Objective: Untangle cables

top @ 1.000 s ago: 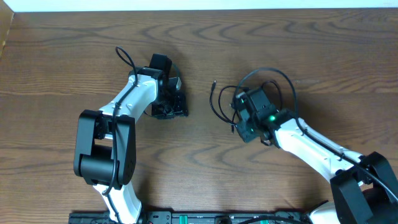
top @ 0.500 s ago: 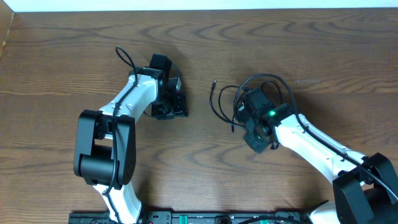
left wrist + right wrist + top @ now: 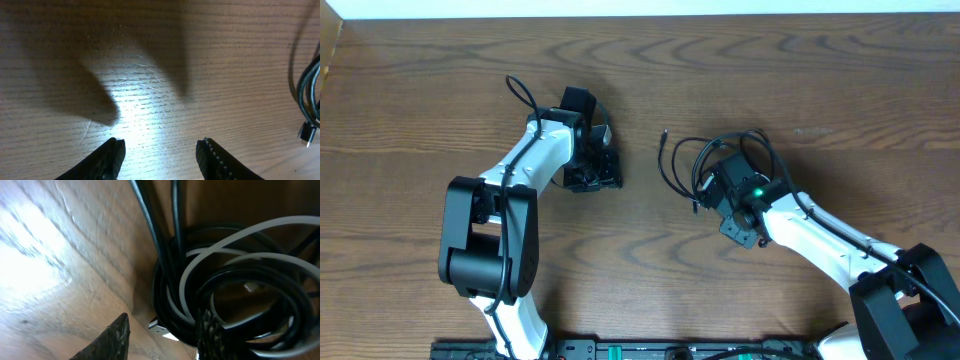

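The cables lie tangled right of the table's centre. The black cable loops around my right gripper, with one plug end pointing to the far side. In the right wrist view the black cable and the white cable coil together, and a silver plug lies between the jaws. My right gripper is open, its right finger against the coil. My left gripper is open and empty over bare wood. The black cable shows at the right edge of the left wrist view.
The wooden table has its far edge along the top of the overhead view. A dark rail runs along the near edge between the two arm bases.
My right gripper has shifted and turned over the tangle, first toward the front, then back a little. The black loops have stayed in place. The left arm has not moved.
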### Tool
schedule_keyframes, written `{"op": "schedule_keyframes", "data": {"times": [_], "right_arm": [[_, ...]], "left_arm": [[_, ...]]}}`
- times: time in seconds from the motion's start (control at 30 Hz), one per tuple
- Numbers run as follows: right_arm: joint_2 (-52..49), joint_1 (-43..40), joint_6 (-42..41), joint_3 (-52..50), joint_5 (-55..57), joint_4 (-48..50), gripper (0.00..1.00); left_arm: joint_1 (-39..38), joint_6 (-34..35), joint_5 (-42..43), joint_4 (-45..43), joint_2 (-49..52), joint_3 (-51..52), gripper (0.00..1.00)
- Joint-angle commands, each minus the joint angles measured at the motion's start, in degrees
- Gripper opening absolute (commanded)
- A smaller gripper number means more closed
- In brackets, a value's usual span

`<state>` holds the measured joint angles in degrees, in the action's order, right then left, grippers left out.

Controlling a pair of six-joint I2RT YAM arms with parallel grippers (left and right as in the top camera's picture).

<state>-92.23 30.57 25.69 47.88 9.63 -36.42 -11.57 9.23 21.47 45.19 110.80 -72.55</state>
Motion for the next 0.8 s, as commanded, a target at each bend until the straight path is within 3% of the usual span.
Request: {"op": "schedule_keyframes", "data": {"times": [0.0,0.23,0.33,0.43,0.6,0.77], "right_arm": [[-0.04,-0.22,2.89,-1.88,3.61,1.27,0.36],[-0.04,-0.22,2.01,-3.13,3.78,4.57,0.08],[-0.04,-0.22,-0.44,-3.41,1.81,5.75,0.01],[-0.02,-0.26,-9.31,-3.39,-0.63,8.48,0.01],[0.02,-0.66,-18.80,-2.08,-15.41,11.43,0.01],[1.18,-4.31,-26.51,0.20,-27.04,13.49,0.01]], "left_arm": [[0.15,0.70,-0.57,0.39,0.37,0.46,0.51],[0.15,0.22,-0.52,0.39,0.37,0.46,0.51],[0.15,-1.03,-0.52,0.44,0.37,0.46,0.51],[0.22,-1.55,1.16,0.66,0.35,0.46,0.51],[0.61,-10.99,18.58,0.81,0.22,0.44,0.51],[0.63,-16.57,30.77,0.85,-0.02,0.44,0.52]]}}
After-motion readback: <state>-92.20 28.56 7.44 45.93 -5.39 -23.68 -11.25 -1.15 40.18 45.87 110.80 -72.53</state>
